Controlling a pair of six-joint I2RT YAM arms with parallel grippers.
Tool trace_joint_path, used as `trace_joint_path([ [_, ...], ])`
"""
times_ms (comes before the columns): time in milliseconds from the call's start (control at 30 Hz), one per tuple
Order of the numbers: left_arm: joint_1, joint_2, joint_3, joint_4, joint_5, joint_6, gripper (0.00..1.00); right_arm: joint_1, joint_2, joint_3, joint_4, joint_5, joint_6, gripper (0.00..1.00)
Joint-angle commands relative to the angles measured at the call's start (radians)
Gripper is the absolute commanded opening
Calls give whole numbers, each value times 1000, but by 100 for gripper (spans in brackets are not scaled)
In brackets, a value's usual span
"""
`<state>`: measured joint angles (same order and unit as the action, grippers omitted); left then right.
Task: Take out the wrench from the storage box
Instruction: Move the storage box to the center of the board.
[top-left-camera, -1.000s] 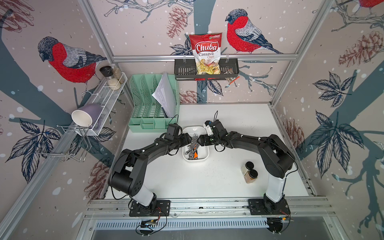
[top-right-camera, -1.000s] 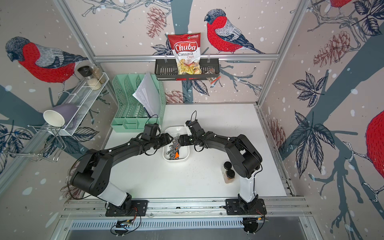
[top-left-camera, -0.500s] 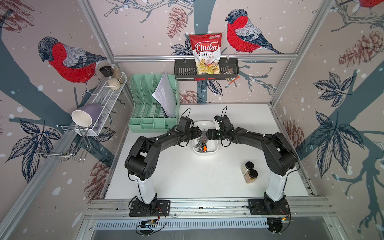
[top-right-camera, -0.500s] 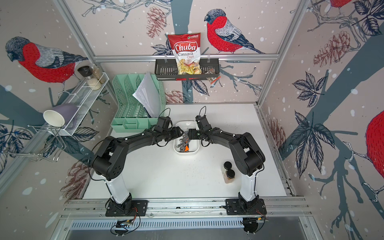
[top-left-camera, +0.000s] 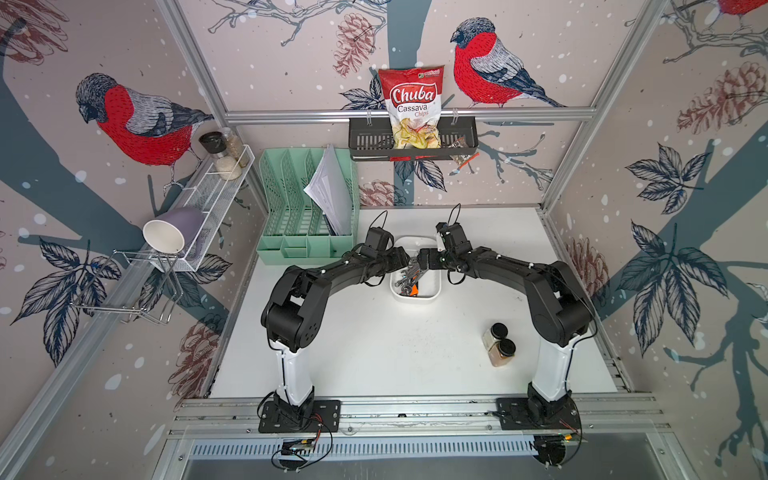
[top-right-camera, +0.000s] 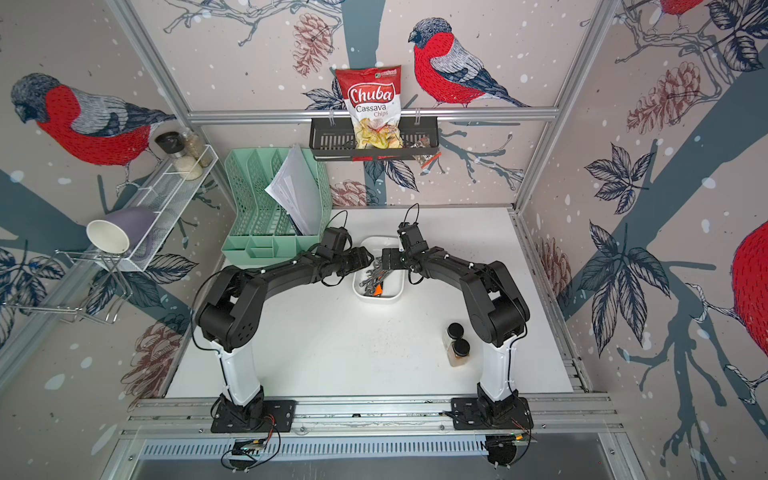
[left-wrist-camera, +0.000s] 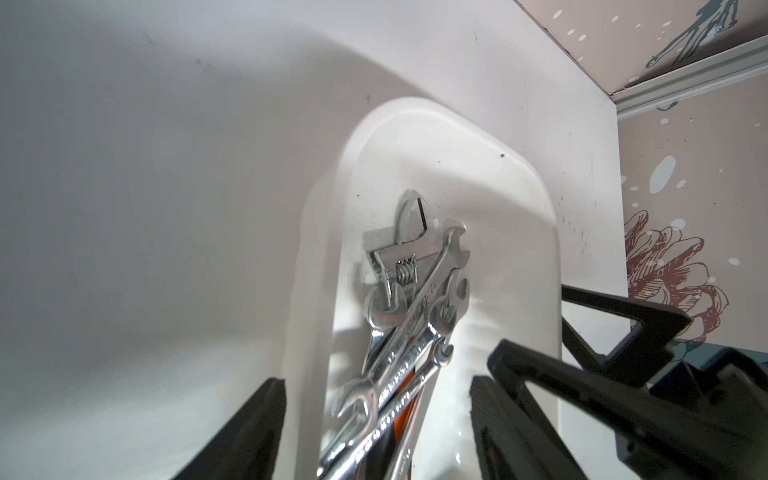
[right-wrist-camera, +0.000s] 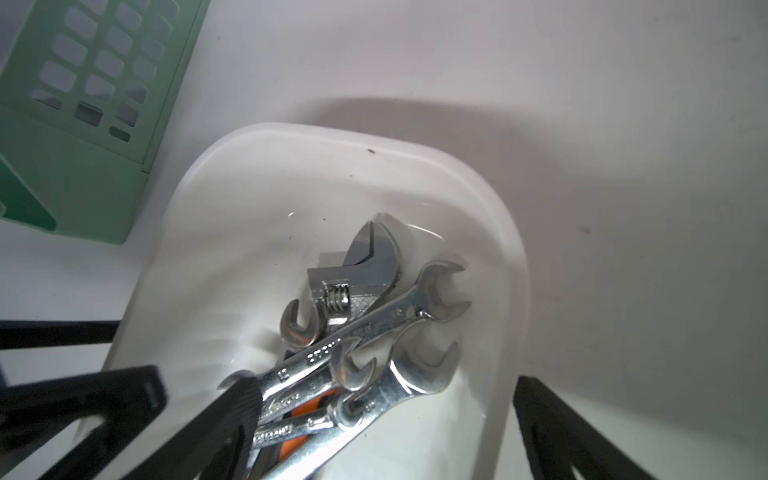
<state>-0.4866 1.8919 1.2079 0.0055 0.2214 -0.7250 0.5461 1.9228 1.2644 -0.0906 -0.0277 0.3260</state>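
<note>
Nothing is out yet, so I'd say the job has barely started. The storage box (top-left-camera: 435, 284) sits toward the back of the counter (top-left-camera: 374, 345), near the green file organiser (top-left-camera: 305, 232). Every tool is inside it. The wrenches (top-left-camera: 409, 277) lie in a loose bundle along the box. Several open-ended ones cross over an adjustable wrench (left-wrist-camera: 409, 243), and something orange shows beneath the handles.

In both top views the two arms reach in from either side and meet nose to nose above the box.

The left end effector (left-wrist-camera: 376, 399) has its fingers apart, one outside the box's wall and the other over the inside. As far as I can see, it grips nothing.

The right end effector (right-wrist-camera: 382, 390) is spread wide. One finger (right-wrist-camera: 239, 399) is down at the wrench handles, though I cannot tell whether it presses on them. The other finger stands beyond the box's wall. It holds nothing either.

What's left, to my eye, is nearly everything. One of them must close on a single wrench, lift it clear of the rim, and set it on the bare counter. The bundle looks interlocked, so I'd expect neighbours to drag along with whichever wrench gets picked.
</note>
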Motion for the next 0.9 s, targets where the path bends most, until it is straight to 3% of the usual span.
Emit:
trace_joint_path([
  [0, -3, -49, -12, -24, -71, 42, 75, 17, -21, 18, -59, 172, -41, 100],
  [167, -3, -107, -20, -92, -120, 71, 79, 33, -24, 73, -178, 323, -48, 100],
  [300, -6, -146, -38, -130, -85, 91, 79, 34, -127, -16, -151, 188, -27, 100],
  [467, -26, -231, -141, -108, -19, 79, 78, 42, -248, -203, -75, -4, 53, 84],
  [733, -50, -248, -205, -36, 48, 30, 74, 76, -256, -274, -22, -43, 107, 60],
  [867, -53, -202, -179, -27, 58, 32, 73, 71, -243, -250, -12, -40, 101, 58],
])
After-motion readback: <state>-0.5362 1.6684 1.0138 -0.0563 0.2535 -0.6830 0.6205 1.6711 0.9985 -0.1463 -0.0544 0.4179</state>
